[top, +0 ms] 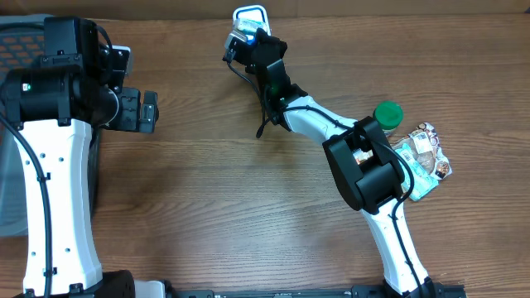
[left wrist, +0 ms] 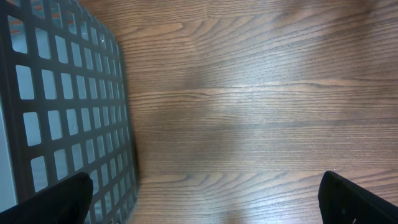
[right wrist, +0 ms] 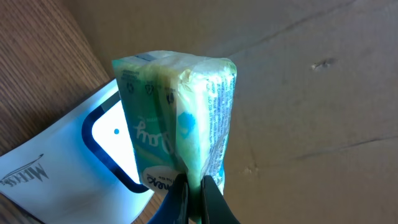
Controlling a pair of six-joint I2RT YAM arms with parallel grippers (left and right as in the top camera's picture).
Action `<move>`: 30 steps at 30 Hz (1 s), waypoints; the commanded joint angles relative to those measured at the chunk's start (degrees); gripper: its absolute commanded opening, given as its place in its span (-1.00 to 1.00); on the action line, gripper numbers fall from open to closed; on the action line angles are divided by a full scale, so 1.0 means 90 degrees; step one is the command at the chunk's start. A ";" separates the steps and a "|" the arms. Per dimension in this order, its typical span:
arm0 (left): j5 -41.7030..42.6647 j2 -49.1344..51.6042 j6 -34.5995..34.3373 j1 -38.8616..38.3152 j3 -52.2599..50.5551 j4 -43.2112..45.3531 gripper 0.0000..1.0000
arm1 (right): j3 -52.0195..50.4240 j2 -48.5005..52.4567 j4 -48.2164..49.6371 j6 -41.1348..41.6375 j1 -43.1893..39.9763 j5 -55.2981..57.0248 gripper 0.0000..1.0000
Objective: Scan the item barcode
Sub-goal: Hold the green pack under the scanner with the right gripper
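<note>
The item, a pale green tissue pack (right wrist: 168, 106), is pinched at its lower edge by my right gripper (right wrist: 194, 186), which is shut on it. The pack is held upright just in front of the white scanner (right wrist: 74, 162) with its blue-lit window. In the overhead view the right gripper (top: 248, 41) holds the pack (top: 241, 35) at the scanner (top: 251, 15) at the table's far edge. No barcode shows on the faces I see. My left gripper (top: 137, 110) hangs open over bare wood at the left, its fingertips (left wrist: 62, 202) wide apart with nothing between them.
A dark mesh basket (left wrist: 62, 106) stands at the left beside the left gripper. A green-lidded bottle (top: 387, 114) and a snack packet (top: 426, 153) lie at the right. A cardboard wall (right wrist: 298, 93) rises behind the scanner.
</note>
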 commanded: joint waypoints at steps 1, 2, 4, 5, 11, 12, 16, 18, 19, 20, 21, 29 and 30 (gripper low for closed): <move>-0.0015 0.0022 0.0070 -0.0007 0.0051 0.0010 0.99 | 0.0107 -0.0012 0.0070 -0.0041 0.0024 -0.0029 -0.92; -0.0015 0.0022 0.0073 -0.0007 0.0051 0.0010 0.99 | 0.0107 -0.0017 0.0068 -0.0039 0.0044 -0.0027 -0.92; -0.0015 0.0022 0.0073 -0.0007 0.0051 0.0010 0.99 | 0.0107 -0.0046 0.0068 -0.0041 0.0100 0.0034 -0.92; -0.0015 0.0022 0.0073 -0.0007 0.0051 0.0010 0.99 | 0.0107 -0.0061 0.0066 -0.0039 0.0138 0.0100 -0.92; -0.0015 0.0022 0.0070 -0.0007 0.0051 0.0010 0.99 | 0.0107 -0.0522 -0.0095 0.0559 0.0449 0.0389 -0.92; -0.0015 0.0022 0.0070 -0.0007 0.0051 0.0010 0.99 | 0.0107 -0.0629 -0.0221 0.0692 0.0495 0.0403 -0.92; -0.0015 0.0022 0.0070 -0.0007 0.0051 0.0010 0.99 | 0.0107 -0.1341 -0.1557 0.1251 0.0699 0.0376 -0.92; -0.0015 0.0022 0.0073 -0.0007 0.0051 0.0010 0.99 | 0.0107 -0.1707 -0.2256 0.1719 0.0767 0.0374 -0.92; -0.0015 0.0022 0.0073 -0.0007 0.0051 0.0010 0.99 | 0.0107 -0.1911 -0.2659 0.2067 0.0804 0.0374 -0.92; -0.0015 0.0022 0.0073 -0.0007 0.0051 0.0010 0.99 | 0.0107 -0.2115 -0.3106 0.2516 0.0838 0.0374 -0.92; -0.0015 0.0022 0.0073 -0.0007 0.0051 0.0010 0.99 | 0.0107 -0.2467 -0.4000 0.3444 0.0884 0.0209 -0.92; -0.0015 0.0022 0.0070 -0.0007 0.0051 0.0010 0.99 | 0.0107 -0.3585 -0.8592 0.7558 0.0714 -0.2261 -0.92; -0.0015 0.0022 0.0073 -0.0007 0.0051 0.0010 0.99 | 0.0107 -0.3582 -0.9391 0.8121 0.0593 -0.2295 -0.92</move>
